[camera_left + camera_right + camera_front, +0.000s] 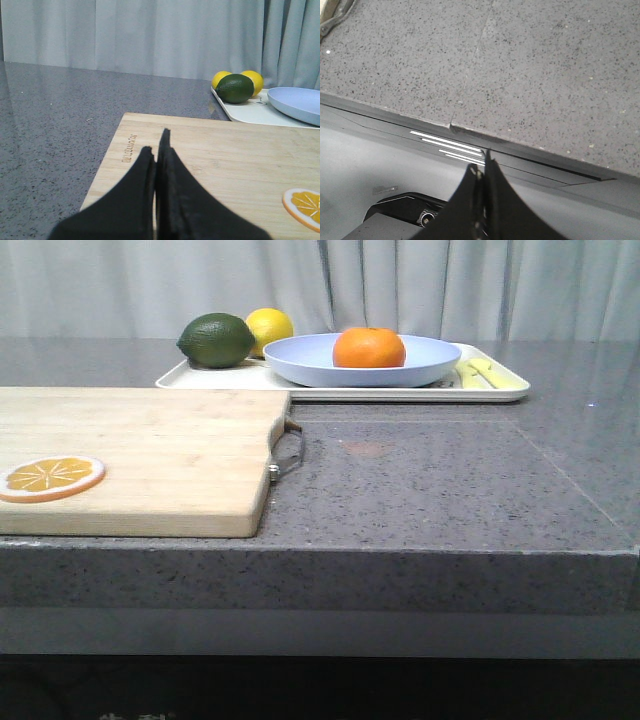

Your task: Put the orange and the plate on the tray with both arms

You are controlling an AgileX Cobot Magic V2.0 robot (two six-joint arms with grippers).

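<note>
The orange (369,347) sits in the plate (362,360) on the tray (342,380), ahead and to the right of the left gripper; both grippers, left and right, are pressed together and empty.

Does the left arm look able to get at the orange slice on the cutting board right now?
Probably yes: the left gripper, shut and empty, sits over the cutting board, and nothing lies between it and the orange slice.

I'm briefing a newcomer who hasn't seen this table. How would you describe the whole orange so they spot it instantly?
Look to the white tray at the far side of the counter. On it sits a wide lavender-blue plate, and the orange rests in that plate. It is the only bright orange round fruit, unlike the dark green lime and yellow lemon beside the plate.
</note>
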